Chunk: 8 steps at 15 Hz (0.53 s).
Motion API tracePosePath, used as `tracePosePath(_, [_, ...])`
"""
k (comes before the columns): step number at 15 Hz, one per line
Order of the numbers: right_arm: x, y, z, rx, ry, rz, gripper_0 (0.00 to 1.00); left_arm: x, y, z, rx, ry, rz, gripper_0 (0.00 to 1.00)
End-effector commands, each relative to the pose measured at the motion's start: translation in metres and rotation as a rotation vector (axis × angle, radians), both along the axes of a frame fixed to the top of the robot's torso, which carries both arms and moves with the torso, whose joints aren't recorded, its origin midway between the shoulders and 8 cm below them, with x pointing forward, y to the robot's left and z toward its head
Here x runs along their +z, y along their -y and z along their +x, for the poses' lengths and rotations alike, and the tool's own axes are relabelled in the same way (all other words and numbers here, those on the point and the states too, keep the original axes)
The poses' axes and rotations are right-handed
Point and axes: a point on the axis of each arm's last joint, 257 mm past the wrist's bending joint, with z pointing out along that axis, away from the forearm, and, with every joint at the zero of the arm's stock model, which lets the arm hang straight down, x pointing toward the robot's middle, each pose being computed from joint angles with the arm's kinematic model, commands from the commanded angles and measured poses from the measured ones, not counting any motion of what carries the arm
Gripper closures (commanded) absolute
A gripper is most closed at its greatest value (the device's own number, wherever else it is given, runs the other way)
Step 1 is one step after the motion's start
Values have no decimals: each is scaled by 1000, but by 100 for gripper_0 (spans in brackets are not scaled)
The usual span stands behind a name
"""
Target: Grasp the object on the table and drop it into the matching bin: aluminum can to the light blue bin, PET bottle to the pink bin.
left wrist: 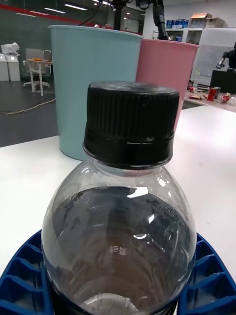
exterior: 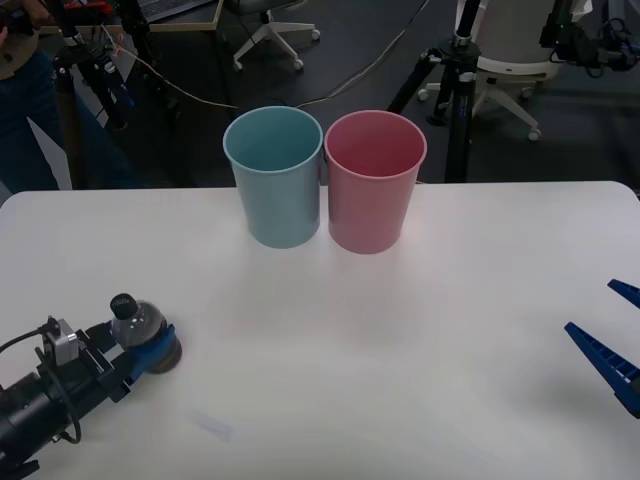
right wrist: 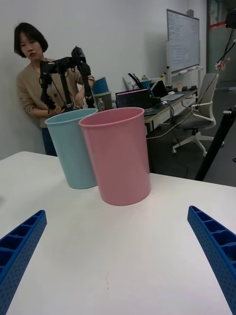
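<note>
Low on the worktop (exterior: pixel 330 380), left gripper (exterior: pixel 150 350) fingers (left wrist: pixel 206 275) clamped around the upright PET bottle (exterior: pixel 138 322). Right gripper (exterior: pixel 610 340) parked wide apart, holding nothing, facing the pink bin (exterior: pixel 374 180).

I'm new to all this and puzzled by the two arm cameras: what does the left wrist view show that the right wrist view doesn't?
Left wrist view alone: the PET bottle, black-capped, standing between the left gripper and its blue fingers, close on both sides.

Right wrist view alone: the right gripper, open over bare table, and a person behind the bins.

Both: the light blue bin and the pink bin, upright side by side.
</note>
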Motion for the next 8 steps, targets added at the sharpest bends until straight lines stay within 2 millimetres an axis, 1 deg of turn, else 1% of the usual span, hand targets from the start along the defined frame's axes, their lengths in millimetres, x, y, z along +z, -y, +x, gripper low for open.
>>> tracePosePath(1, [0, 0, 0, 0, 0, 0, 0, 3, 1, 1, -1, 2, -11, 100])
tracePosePath(4, [0, 0, 0, 0, 0, 0, 0, 9, 3, 1, -8, 12, -14, 100])
tracePosePath(7, [0, 0, 0, 0, 0, 0, 0, 15, 4, -3, -16, 14, -23, 100])
tracePosePath(8, [0, 0, 0, 0, 0, 0, 0, 17, 8, -6, -24, 19, -23, 100])
